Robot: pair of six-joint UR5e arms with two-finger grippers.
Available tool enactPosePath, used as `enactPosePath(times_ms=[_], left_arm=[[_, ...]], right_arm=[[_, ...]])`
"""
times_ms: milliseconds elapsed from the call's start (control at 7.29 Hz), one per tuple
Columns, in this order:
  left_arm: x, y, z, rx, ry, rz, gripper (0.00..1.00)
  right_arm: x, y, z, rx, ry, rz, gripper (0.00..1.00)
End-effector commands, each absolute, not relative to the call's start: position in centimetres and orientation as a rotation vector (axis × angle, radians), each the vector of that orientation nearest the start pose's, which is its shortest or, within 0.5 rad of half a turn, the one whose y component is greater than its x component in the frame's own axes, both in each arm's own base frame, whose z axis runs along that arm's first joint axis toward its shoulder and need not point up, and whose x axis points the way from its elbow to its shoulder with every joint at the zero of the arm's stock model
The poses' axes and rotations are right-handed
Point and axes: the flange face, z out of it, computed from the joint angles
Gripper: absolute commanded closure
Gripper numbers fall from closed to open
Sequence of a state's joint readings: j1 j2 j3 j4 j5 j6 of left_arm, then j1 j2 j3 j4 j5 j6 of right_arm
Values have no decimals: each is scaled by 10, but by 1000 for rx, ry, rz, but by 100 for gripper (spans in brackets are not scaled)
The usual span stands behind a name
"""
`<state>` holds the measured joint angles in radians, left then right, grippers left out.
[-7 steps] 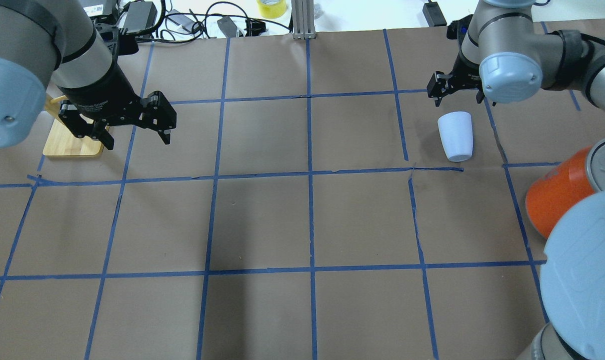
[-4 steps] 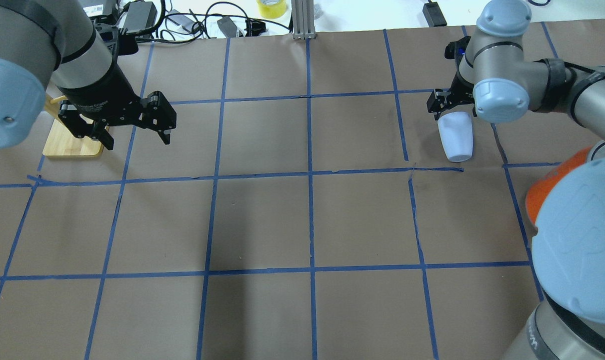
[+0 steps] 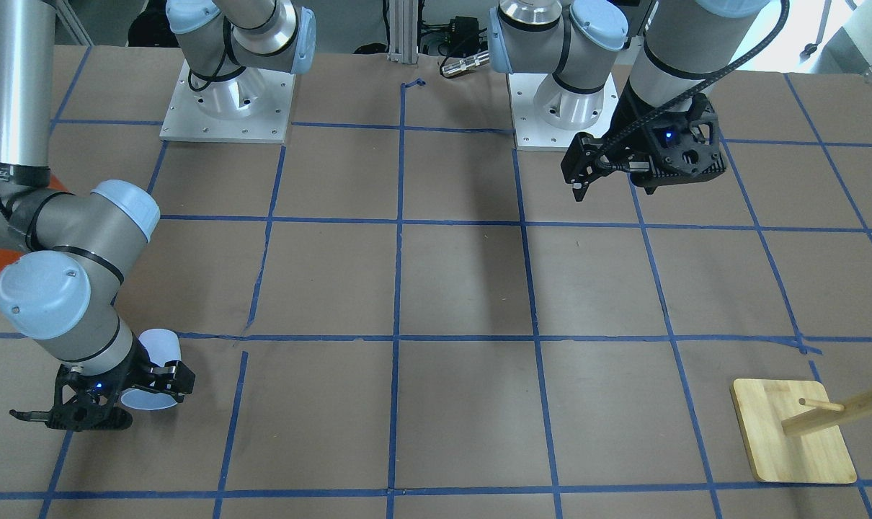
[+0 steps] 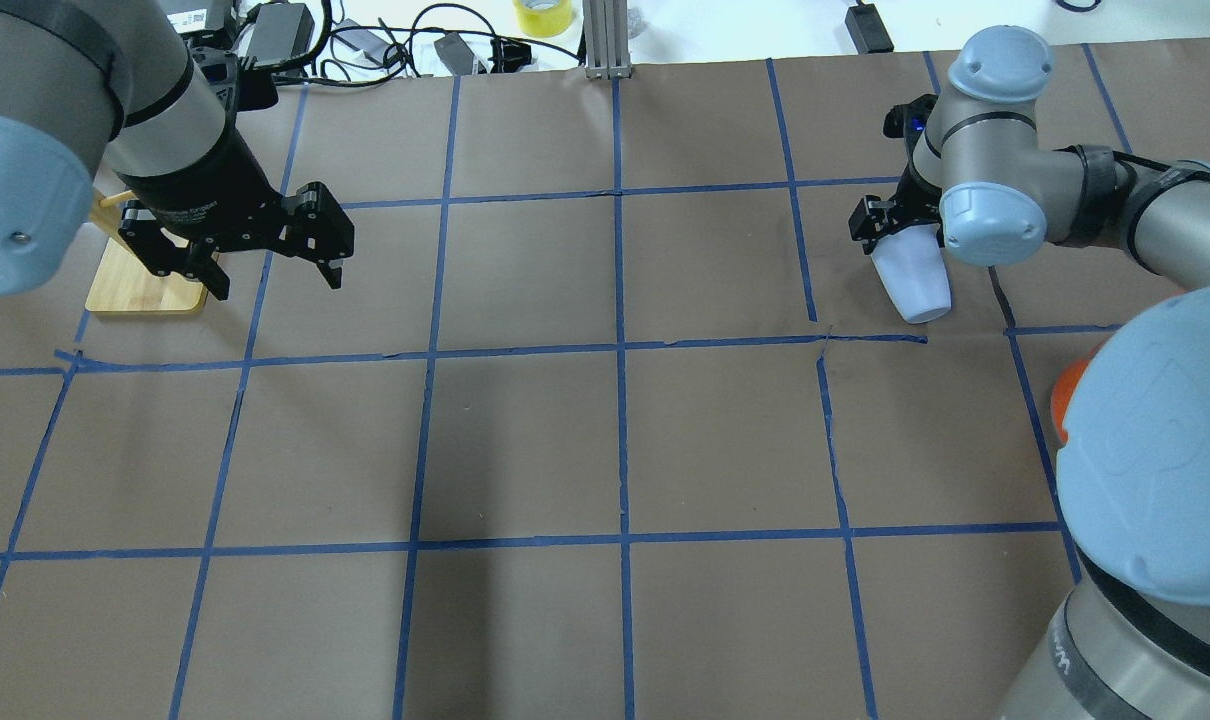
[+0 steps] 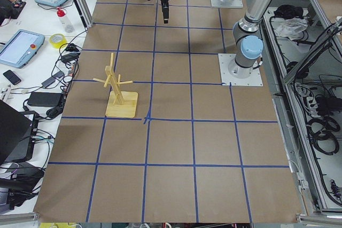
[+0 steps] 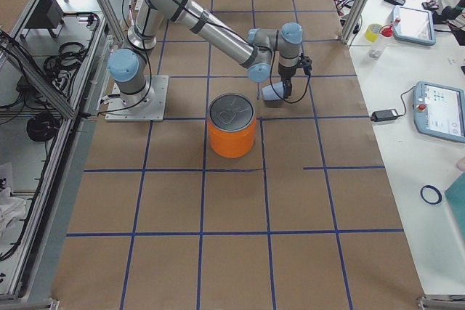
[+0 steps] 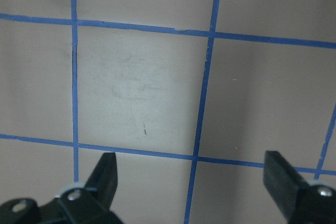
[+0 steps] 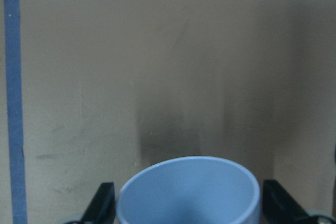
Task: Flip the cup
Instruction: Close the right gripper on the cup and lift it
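Observation:
The pale lavender-blue cup (image 4: 915, 285) lies on its side on the brown table paper at the far right, narrow base toward the robot. It also shows in the front view (image 3: 161, 346), the right side view (image 6: 270, 92) and the right wrist view (image 8: 189, 192). My right gripper (image 4: 903, 235) is open and low over the cup's wide end, one finger close on each side; it also shows in the front view (image 3: 104, 400). My left gripper (image 4: 275, 283) is open and empty above the table at the left, as the left wrist view (image 7: 190, 182) shows.
A large orange can (image 6: 232, 127) with a silver lid stands just on the robot's side of the cup, mostly hidden by my right arm in the overhead view (image 4: 1060, 400). A wooden peg stand (image 3: 793, 432) sits by my left gripper. Cables and a tape roll (image 4: 543, 15) lie beyond the far edge.
My right gripper has come down from beyond the cup and now straddles its wide end. The cup has tilted slightly. The left arm has not moved.

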<state>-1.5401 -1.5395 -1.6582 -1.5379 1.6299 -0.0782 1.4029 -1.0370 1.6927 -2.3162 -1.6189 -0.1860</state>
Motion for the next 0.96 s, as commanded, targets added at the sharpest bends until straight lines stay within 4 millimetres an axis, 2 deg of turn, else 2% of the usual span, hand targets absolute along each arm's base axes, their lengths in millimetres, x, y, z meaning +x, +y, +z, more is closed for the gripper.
enactPosePath(times_ms=[0,275,412,549,686,824], left_arm=[[-113,-479,465,-167,3078,29,0],[-113,-480,464,-167,3077,29,0],[-113,-480,465,-167,3078,24,0],[-113,-480,464,-167,3077,26,0],[-113,-480,464,-167,3077,26,0],[-113,-480,464,-167,3077,26,0]], right_arm=[[21,-641,186,-80,3197,-87,1],[21,-641,187,-137,3196,-88,2],[22,-640,186,-193,3193,-74,9],[21,-638,187,-272,3197,-53,50],[21,-638,189,-336,3193,-53,84],[25,-638,195,-358,3180,-75,88]])
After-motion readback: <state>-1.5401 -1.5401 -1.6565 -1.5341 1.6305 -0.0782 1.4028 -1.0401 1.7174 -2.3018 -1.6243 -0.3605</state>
